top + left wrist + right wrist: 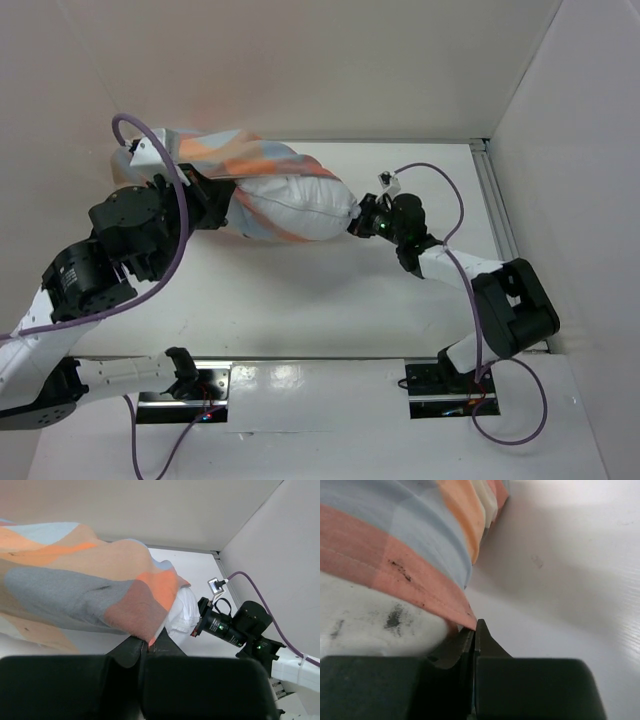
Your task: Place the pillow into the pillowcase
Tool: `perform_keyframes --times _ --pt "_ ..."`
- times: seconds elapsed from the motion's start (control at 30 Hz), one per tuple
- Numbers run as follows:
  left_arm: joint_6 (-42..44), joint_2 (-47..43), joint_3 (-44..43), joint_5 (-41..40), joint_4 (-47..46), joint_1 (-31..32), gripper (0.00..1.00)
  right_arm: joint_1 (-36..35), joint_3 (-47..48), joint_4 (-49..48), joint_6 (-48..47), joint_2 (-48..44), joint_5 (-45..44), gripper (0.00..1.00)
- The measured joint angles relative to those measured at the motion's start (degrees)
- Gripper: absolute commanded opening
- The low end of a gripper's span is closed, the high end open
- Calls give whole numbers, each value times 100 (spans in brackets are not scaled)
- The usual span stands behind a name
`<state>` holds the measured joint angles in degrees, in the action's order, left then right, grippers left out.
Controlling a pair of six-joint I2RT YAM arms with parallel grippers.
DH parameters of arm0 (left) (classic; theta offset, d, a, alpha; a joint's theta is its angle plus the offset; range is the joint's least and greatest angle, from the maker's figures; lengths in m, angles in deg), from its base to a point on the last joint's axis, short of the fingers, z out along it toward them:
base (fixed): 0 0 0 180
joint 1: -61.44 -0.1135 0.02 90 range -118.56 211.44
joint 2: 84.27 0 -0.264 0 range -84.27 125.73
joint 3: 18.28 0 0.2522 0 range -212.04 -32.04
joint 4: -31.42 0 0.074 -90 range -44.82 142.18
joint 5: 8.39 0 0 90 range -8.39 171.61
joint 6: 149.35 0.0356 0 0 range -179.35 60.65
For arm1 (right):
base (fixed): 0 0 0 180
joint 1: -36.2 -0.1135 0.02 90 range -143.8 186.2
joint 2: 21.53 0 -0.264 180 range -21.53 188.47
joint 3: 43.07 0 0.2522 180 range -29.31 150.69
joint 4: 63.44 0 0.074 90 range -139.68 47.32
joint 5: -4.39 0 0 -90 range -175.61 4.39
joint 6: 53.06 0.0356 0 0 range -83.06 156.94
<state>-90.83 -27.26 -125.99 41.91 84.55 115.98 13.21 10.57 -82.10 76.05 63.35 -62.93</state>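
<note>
Partway through sleeving, my left tool (150, 646) and right tool (475, 626) are each pinched shut on the pillowcase (75, 585), with the pillow (300, 215) half-covered between them, so next I should draw the cloth over its bare end.

**One high view, two close wrist views**

The top camera hangs above and behind the robot. It looks down from far off on the whole surface (330, 290) and its walls (300, 70). The left wrist camera sits high behind the left hand (149, 646) and faces along the pillowcase (75, 590) toward the right hand (194, 630). The right wrist camera peers over its own fingers (487, 642), almost against the cloth, across the surface. All three show the pillowcase. The top and left wrist views also share the right arm (500, 305).
</note>
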Motion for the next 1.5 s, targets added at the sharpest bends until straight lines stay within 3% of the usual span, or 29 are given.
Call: perform_keyframes --times 0.13,0.3,0.43,0.6,0.87,1.1,1.2,1.33,1.5 --pt "0 -68 0 -22 52 0 0 -42 74 4 -7 4 -247 0" --pt "17 -107 0 -92 44 0 0 -61 619 1005 -479 -798 -833 0" --pt "177 66 -166 -160 9 0 0 -15 1945 1996 -1084 -1342 -1182 0" --pt "472 944 -1106 85 -85 -129 0 15 4317 2861 -1825 -1364 -1416 0" --pt "577 3220 -3497 2492 -48 -1810 0 151 6024 3823 -2531 -1237 -1801 0" --pt "-136 3630 -3679 5445 -195 -4789 0 136 7370 4629 -3008 -824 -2039 0" --pt "-846 3611 -3591 6730 -774 -5818 0 107 7755 4817 -3119 -822 -2055 0" --pt "-2020 3486 -3427 8118 -2133 -6264 0 101 8321 4868 -3217 -739 -2072 0" --pt "-2966 3279 -3578 8867 -3526 -6299 0 101 8972 4743 -3307 -404 -2251 0"
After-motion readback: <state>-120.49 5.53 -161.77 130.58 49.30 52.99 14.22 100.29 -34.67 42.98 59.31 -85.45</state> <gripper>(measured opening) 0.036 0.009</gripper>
